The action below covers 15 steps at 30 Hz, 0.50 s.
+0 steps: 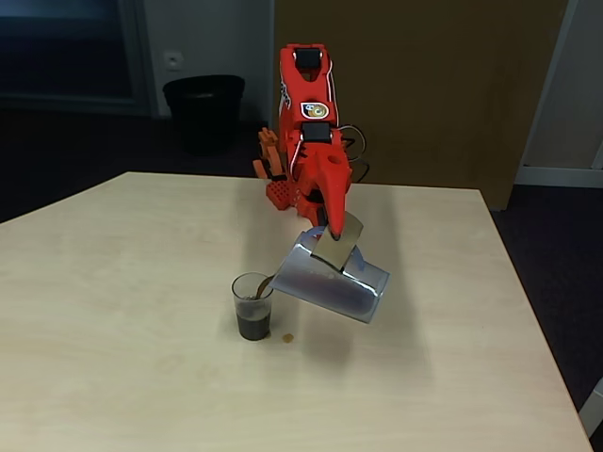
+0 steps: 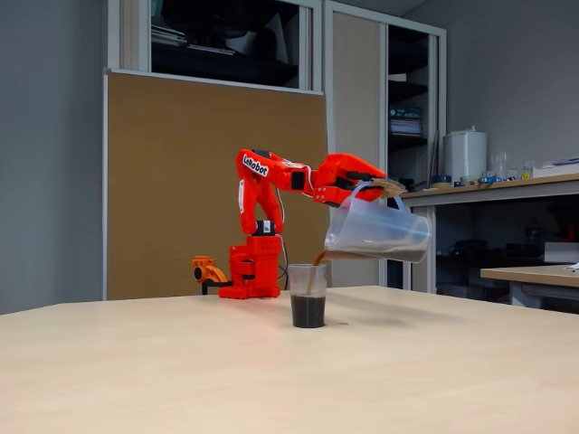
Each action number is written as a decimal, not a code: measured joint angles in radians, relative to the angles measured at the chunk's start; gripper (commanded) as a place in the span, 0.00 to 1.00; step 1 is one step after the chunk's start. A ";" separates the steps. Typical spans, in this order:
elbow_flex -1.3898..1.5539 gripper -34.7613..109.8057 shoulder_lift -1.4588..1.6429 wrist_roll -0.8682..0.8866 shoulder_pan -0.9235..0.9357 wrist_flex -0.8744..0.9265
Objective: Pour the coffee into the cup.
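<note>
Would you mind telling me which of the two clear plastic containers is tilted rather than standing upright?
The larger grey-blue jug, held in the claw by its handle tab and tipped toward the cup, which stands upright on the table.

Cup (image 1: 252, 306) on pale wooden table (image 1: 113, 330)

Desk (image 1: 141, 377): pale wood-grain top
Drop (image 1: 288, 337): small brown spot on the desk
Bin (image 1: 203, 111): black, on the floor behind
Board (image 2: 208, 181): brown panel
Container (image 2: 465, 155): white, on the side counter
</note>
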 measured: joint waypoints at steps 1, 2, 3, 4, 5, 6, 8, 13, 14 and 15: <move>0.000 0.24 0.000 0.008 0.000 0.000; 0.000 0.24 0.000 0.012 0.000 0.000; 0.000 0.24 0.000 0.012 0.000 0.000; 0.000 0.24 0.000 0.012 0.000 -0.009; 0.000 0.24 0.000 0.014 0.000 -0.015; 0.000 0.24 0.000 0.014 0.000 -0.018; 0.000 0.24 0.000 0.017 0.002 -0.018; 0.000 0.24 0.000 0.017 0.000 -0.021; 0.000 0.24 0.000 0.017 0.000 -0.021; 0.000 0.24 0.000 0.017 0.000 -0.021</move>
